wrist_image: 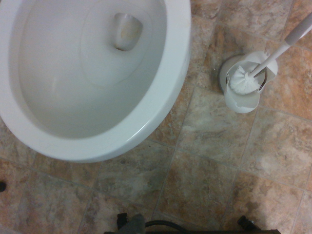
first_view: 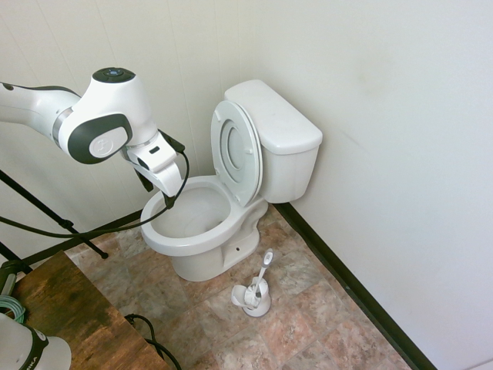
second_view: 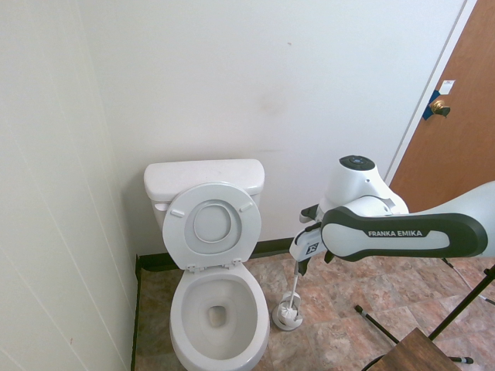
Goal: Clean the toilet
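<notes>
The large white ceramic toilet (first_view: 208,223), seat and lid raised against its tank, stands in the room's corner on mottled brown floor tiles (first_view: 308,324). The white two-finger gripper (first_view: 160,196) hangs spread and empty above the bowl's near rim. A white brush holder (first_view: 253,297) sits just beside the bowl.

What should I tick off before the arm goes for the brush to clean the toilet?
1. Toilet seat and lid raised, bowl exposed: ok.
2. Toilet brush sitting in its holder on the floor beside the bowl: ok.
3. Brush handle free, leaning up out of the holder: ok.
4. Gripper empty: ok.
5. Gripper lined up over the brush: not ok; it hangs near the bowl's rim.
6. Fingers wide enough for the handle: cannot tell.
</notes>
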You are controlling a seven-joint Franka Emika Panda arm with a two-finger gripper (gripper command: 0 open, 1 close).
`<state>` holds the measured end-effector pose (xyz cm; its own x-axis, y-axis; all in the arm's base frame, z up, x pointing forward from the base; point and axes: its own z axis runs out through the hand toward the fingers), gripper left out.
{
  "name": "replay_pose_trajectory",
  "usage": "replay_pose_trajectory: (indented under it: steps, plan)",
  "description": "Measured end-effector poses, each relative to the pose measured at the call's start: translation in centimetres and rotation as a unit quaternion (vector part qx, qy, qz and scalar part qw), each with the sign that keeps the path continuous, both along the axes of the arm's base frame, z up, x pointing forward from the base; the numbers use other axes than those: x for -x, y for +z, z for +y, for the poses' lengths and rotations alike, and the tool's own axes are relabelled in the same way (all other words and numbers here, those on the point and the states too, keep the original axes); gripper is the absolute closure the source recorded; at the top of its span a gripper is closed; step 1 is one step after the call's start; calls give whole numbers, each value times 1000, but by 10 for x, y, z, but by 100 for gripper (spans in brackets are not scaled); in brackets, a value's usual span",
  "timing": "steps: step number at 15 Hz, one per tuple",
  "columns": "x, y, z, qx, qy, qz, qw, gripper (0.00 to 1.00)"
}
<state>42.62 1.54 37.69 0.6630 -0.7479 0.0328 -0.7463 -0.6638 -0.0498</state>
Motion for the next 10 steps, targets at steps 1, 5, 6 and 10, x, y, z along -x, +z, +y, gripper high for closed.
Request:
replay_pose_trajectory:
  steps: [1, 5, 6, 10]
  plan:
    - [-1, 0, 0, 0, 0, 0, 1000, 0]
    - [-18, -2, -18, -1, -36, -5, 999, 0]
    - [-28, -7, -26, -1, -52, -5, 999, 0]
    - [-71, -49, -57, -1, -125, 6, 992, 0]
